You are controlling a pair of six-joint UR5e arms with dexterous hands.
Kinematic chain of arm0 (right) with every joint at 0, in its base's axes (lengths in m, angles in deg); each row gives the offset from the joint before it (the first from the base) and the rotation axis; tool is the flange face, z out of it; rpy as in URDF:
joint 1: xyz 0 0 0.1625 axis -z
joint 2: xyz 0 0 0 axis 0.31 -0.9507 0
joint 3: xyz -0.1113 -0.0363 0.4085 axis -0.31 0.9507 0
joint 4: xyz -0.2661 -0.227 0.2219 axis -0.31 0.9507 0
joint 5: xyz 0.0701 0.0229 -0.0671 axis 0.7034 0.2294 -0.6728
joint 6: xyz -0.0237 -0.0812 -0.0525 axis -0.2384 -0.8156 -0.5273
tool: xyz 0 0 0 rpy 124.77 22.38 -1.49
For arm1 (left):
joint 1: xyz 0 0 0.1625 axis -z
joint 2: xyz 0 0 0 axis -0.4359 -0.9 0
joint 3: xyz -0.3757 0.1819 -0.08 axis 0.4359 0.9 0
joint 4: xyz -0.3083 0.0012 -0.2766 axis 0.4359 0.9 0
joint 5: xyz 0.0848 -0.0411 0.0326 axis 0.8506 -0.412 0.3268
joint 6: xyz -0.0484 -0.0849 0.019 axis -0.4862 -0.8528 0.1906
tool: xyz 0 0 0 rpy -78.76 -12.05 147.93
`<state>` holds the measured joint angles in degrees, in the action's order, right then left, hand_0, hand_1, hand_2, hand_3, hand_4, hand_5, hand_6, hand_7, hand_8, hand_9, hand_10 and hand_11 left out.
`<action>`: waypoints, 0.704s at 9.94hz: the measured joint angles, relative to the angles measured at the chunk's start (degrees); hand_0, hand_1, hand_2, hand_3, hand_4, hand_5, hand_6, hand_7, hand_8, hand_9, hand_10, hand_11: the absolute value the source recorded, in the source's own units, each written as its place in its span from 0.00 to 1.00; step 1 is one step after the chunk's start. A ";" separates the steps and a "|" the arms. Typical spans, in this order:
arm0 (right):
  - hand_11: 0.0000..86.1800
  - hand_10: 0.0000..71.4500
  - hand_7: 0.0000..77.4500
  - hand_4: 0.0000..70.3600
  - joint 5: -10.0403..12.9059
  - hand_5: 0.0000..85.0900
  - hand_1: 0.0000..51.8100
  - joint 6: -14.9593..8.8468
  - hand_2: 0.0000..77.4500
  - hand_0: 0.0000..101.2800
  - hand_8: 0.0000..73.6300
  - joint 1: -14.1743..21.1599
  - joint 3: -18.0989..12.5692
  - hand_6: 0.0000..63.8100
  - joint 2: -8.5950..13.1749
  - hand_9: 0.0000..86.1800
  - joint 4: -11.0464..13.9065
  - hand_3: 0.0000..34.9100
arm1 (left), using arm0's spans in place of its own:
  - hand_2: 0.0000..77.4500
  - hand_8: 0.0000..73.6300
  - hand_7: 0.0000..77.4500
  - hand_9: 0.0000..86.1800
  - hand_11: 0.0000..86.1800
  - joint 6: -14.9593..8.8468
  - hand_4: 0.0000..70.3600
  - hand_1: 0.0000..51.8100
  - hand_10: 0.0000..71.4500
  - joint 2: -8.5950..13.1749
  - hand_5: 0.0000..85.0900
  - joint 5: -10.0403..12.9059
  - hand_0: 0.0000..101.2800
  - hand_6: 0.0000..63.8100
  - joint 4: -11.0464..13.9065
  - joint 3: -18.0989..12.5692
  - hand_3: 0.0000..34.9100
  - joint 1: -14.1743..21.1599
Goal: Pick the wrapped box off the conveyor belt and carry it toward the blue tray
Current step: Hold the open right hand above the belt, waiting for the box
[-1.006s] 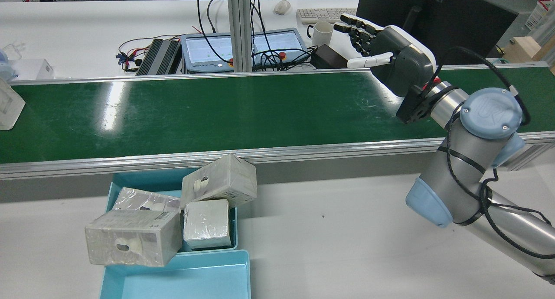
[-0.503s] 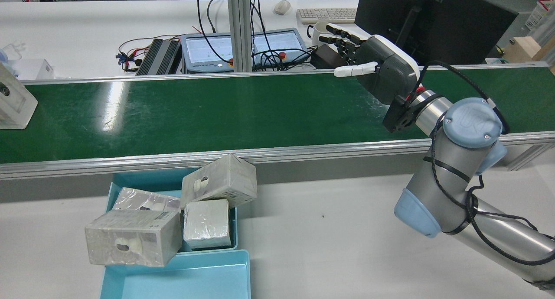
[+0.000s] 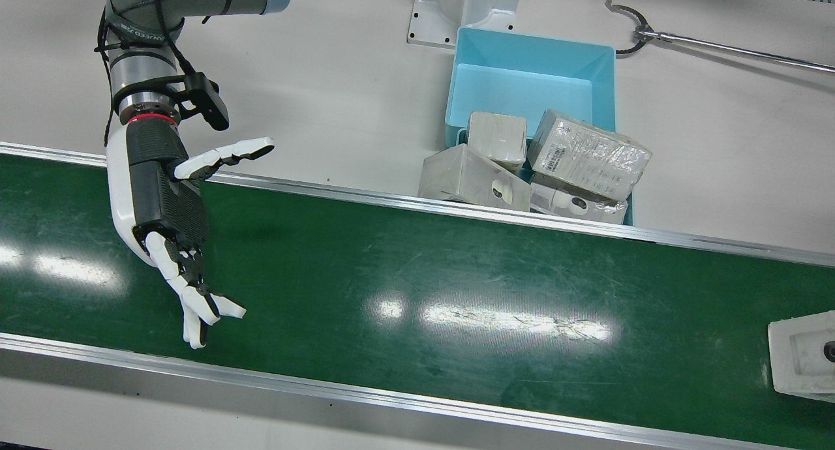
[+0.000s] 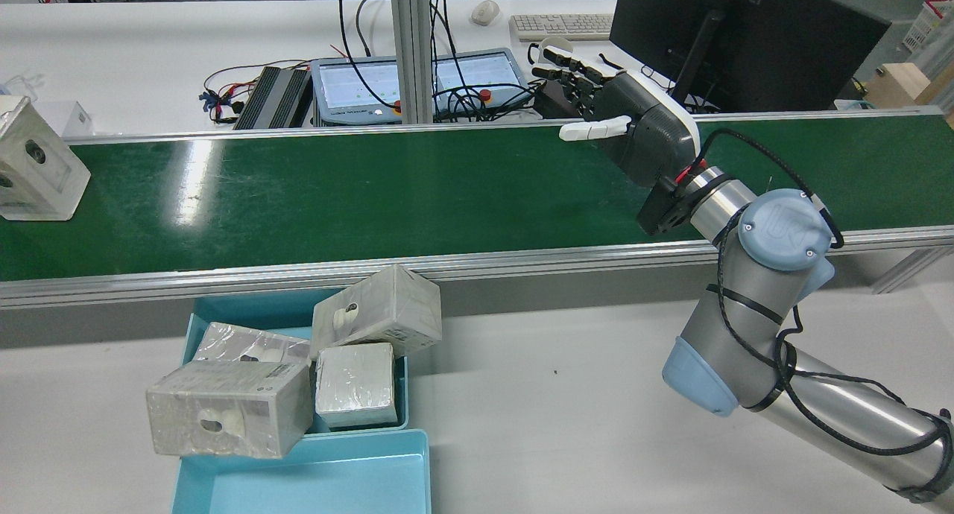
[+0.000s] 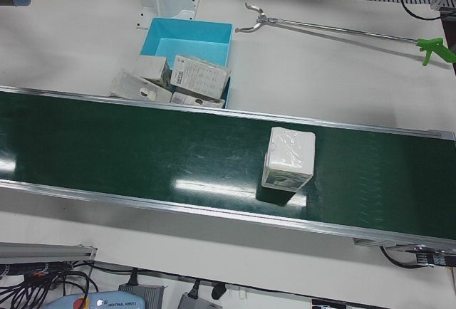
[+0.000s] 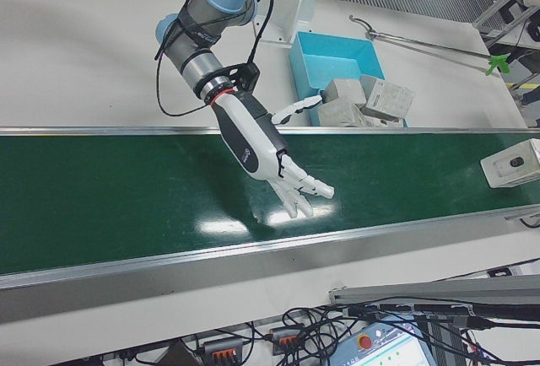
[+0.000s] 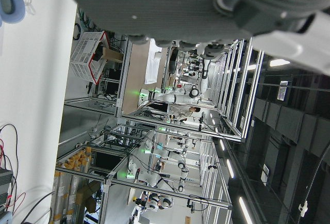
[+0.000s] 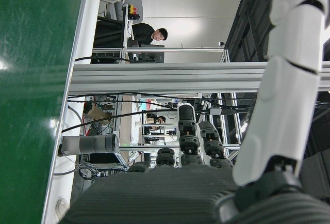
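A wrapped box stands on the green conveyor belt at its far left; it also shows in the front view, the left-front view and the right-front view. My right hand hovers open and empty above the belt's right part, far from the box, fingers spread. The blue tray sits below the belt's near rail. My left hand shows only in its own view, with nothing in it.
Several wrapped boxes are piled in a second blue tray against the belt rail. A long grabber tool lies on the white table. A tablet, cables and a monitor stand beyond the belt.
My right hand has moved left along the belt and a little lower. The wrapped box has ridden in from the left edge, further onto the belt.
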<state>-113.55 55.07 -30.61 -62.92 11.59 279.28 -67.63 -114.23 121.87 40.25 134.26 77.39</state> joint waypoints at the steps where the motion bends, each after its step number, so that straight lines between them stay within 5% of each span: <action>1: 0.01 0.00 0.25 0.15 0.03 0.11 0.20 0.04 0.13 0.44 0.04 0.03 0.46 0.11 0.07 0.06 -0.03 0.00 | 0.01 0.01 0.01 0.01 0.01 0.00 0.00 0.00 0.00 0.00 0.01 0.00 0.00 0.01 0.00 0.00 0.00 0.00; 4: 0.01 0.00 0.25 0.15 0.12 0.11 0.20 0.54 0.12 0.44 0.04 0.03 1.01 0.11 0.39 0.05 -0.05 0.00 | 0.01 0.01 0.01 0.01 0.01 0.00 0.00 0.00 0.00 0.00 0.01 0.00 0.00 0.01 0.00 0.00 0.00 0.00; 7: 0.01 0.00 0.26 0.18 0.06 0.12 0.20 1.42 0.12 0.45 0.04 -0.11 -1.56 0.11 0.45 0.06 0.05 0.00 | 0.01 0.01 0.01 0.00 0.01 0.00 0.00 0.00 0.01 0.00 0.01 0.00 0.00 0.01 0.00 0.00 0.00 0.00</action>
<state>-113.50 56.49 -30.72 -64.47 12.03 279.33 -67.63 -114.22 121.87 40.25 134.26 77.39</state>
